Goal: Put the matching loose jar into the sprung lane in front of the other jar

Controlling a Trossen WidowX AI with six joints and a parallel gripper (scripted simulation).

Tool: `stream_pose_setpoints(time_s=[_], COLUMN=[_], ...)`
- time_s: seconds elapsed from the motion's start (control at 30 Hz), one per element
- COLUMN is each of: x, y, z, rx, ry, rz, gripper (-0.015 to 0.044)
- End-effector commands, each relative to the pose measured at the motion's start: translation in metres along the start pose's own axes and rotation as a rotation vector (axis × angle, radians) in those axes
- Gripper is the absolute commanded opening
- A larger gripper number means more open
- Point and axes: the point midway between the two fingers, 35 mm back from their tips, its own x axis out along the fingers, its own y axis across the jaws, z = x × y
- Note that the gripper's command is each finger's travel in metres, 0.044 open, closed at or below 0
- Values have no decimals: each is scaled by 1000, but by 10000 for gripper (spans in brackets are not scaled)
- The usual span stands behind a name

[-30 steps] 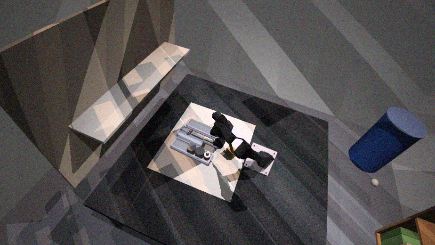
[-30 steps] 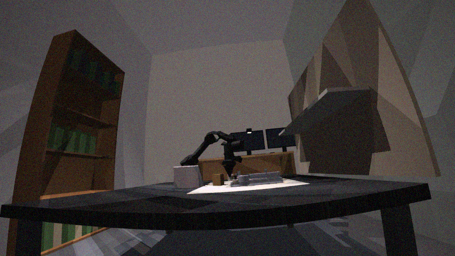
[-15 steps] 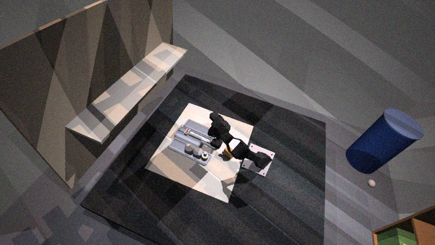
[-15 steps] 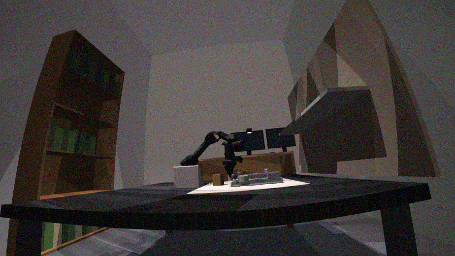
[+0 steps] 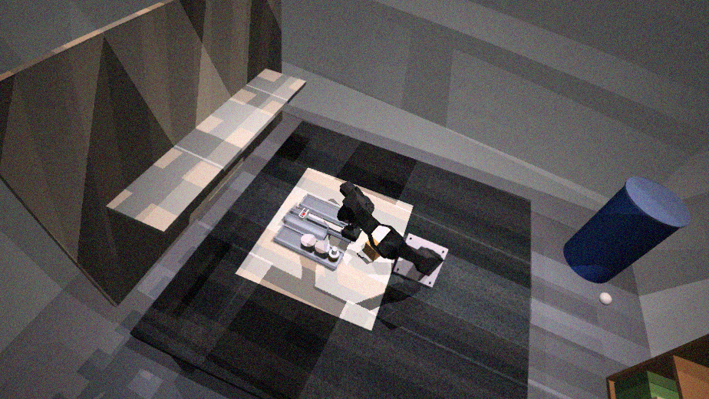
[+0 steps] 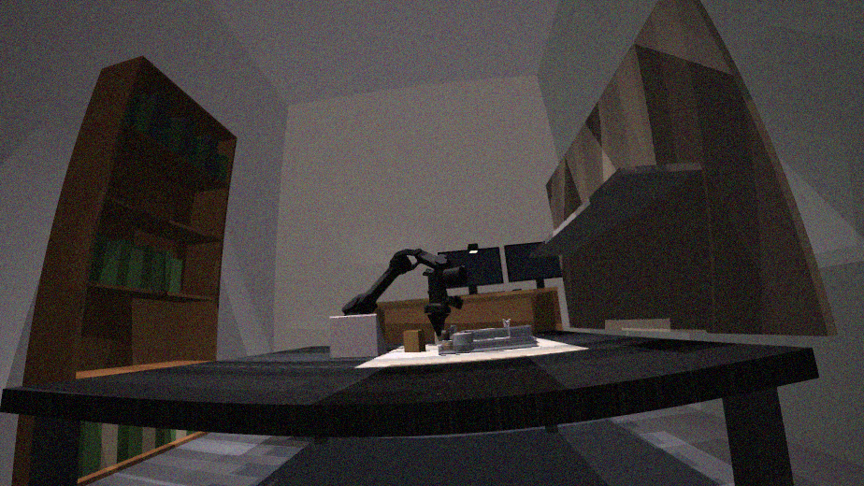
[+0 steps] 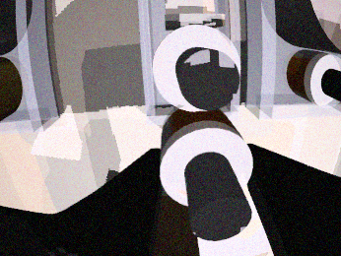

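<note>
My gripper (image 7: 202, 156) (image 5: 351, 232) (image 6: 438, 331) is shut on a brown jar (image 7: 197, 129) with a white lid and a dark knob. I hold it just in front of the middle lane of the grey rack (image 5: 290, 232) (image 6: 492, 336). A matching jar (image 7: 197, 65) stands at the mouth of that lane, right behind the held jar, close or touching. In the wrist view the right lane holds another jar (image 7: 315, 79), and a dark jar (image 7: 7, 85) shows in the left lane. The pusher plate is hidden in the wrist view.
The rack lies on a cream mat (image 5: 278, 270) (image 6: 471, 356) on a dark table. Three white-topped jars (image 5: 321, 246) stand in the rack's near lane. A small brown block (image 5: 370, 246) (image 6: 413, 340) stands by the arm's base. A blue cylinder (image 5: 627, 228) stands off the table.
</note>
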Motion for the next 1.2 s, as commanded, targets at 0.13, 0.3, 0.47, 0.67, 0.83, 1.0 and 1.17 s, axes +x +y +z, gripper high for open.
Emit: stream_pose_setpoints(time_s=[0.13,0.3,0.47,0.67,0.83,1.0,1.17], x=[-3,-3,-3,-3,-4,-4,-5], y=[1,1,2,2,2,3,3], z=[11,13,15,17,19,21,23], rx=[-15,-15,-15,-16,-16,-16,-16], ry=[-21,-21,-21,-21,-21,-21,-21], rz=[0,0,0,0,0,0,0], gripper=[0,0,0,0,0,0,0])
